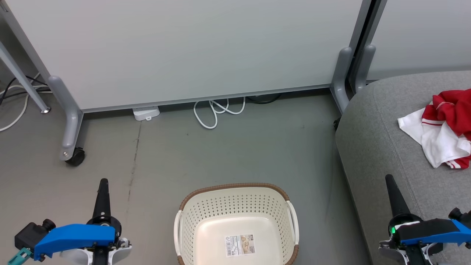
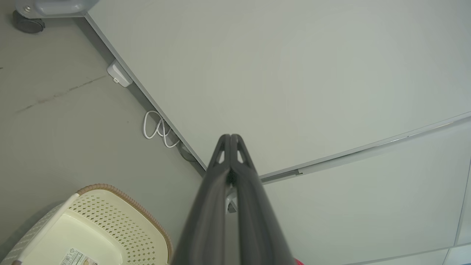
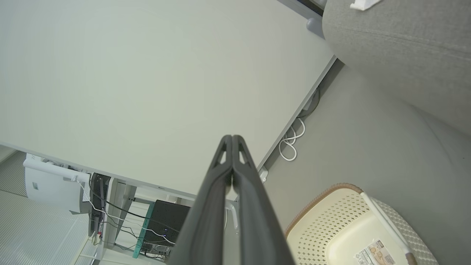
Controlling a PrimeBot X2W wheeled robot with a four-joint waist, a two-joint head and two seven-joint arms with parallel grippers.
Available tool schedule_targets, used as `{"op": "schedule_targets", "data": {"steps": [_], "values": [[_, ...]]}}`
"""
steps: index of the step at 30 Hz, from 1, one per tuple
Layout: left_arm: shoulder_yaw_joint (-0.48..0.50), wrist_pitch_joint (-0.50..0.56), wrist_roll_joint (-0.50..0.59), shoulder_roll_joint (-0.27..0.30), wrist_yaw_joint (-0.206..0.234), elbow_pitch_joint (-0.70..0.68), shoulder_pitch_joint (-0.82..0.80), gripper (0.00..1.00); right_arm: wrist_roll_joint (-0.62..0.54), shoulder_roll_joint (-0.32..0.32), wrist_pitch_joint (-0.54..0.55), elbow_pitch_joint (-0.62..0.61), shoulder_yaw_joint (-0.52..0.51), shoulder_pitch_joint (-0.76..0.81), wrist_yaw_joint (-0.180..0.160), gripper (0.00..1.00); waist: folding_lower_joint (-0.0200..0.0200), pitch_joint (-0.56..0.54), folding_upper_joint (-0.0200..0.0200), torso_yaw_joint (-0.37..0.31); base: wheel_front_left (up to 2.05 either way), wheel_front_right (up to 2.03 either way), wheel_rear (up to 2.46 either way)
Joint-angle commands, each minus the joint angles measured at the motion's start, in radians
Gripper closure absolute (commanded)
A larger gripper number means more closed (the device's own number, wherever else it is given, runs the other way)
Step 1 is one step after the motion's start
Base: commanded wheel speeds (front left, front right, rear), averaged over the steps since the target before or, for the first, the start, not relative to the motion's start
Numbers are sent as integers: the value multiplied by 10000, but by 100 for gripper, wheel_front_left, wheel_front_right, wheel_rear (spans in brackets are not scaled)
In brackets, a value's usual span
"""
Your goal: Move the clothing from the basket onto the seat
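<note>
Nearest to the robot, the left gripper [image 1: 103, 184] hangs to the left of the basket [image 1: 235, 206] and the right gripper [image 1: 390, 184] hangs to the right of it. Each has its two dark fingers pressed together into one point, with nothing between them, and both wrist views show the same closed tips. The basket stands on the grey floor between the two grippers, with a paper label [image 1: 239, 245] on its bottom. The clothing [image 1: 445, 125] is out of the basket. It lies crumpled on the seat [image 1: 379, 154], to the right of the basket and farther away, with the red part on top and a white panel spread toward the basket. By my judgement the task is done, or very nearly. The garment looks light, soft and limp, so it should sag and fold when it is lifted. If it must be moved again, a pinch on a thick bunched fold of the red part should hold better than the thin white edge. Behind the basket, a white cable [image 1: 215, 110] lies looped at the foot of a pale partition panel [image 1: 191, 48]
</note>
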Motion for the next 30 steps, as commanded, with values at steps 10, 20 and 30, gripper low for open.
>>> {"op": "schedule_targets", "data": {"steps": [10, 20, 30], "values": [[116, 274, -1068, 57, -76, -127, -248, 100, 1110, -12, 282, -35, -88, -241, 3, 100, 0, -81, -1, -61, 0, 0, 0], [166, 492, -1949, 58, -85, -146, -274, 100, 2003, -12, 496, -17, -138, -282, 3, 100, -1, -162, -1, -121, 0, 0, 0], [208, 707, -2747, 60, -95, -154, -288, 100, 2846, -12, 707, -1, -190, -297, 4, 100, -1, -244, -1, -182, 0, 0, 0]]}}
